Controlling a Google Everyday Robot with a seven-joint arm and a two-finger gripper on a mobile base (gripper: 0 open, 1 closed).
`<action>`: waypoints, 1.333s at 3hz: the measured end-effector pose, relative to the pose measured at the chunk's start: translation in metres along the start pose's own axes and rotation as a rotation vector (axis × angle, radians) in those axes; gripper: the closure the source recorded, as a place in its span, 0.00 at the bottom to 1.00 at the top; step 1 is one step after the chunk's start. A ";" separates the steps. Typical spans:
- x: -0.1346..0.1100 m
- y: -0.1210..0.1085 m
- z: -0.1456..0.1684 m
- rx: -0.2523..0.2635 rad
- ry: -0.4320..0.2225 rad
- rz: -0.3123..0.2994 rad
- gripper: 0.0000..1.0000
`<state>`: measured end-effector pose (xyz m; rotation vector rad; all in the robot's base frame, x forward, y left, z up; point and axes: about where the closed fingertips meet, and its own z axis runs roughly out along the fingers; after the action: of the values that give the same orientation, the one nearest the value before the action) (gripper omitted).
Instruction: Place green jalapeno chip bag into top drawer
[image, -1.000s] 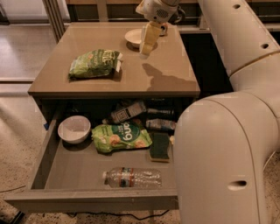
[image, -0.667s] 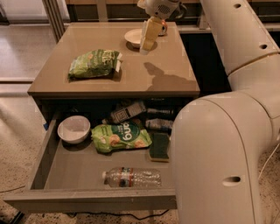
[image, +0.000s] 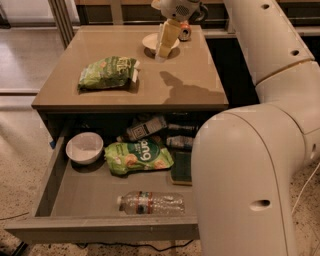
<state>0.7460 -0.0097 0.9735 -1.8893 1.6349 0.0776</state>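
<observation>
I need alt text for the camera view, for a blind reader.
The green jalapeno chip bag lies on the cabinet top, above the open top drawer holding a bowl, a green pouch and a bottle. The gripper hangs over the top's far side.

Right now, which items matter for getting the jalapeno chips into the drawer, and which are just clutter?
Job: green jalapeno chip bag, on the table; top drawer, open; gripper, over the table's far end.
Lying about: white dish and can on the table; white bowl, green pouch, water bottle in the drawer.
</observation>
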 end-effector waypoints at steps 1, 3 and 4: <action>-0.034 0.004 0.017 -0.036 -0.033 -0.077 0.00; -0.065 0.007 0.034 -0.065 -0.063 -0.145 0.00; -0.065 -0.011 0.070 -0.057 -0.117 -0.134 0.00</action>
<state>0.7656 0.0815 0.9503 -1.9936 1.4392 0.1773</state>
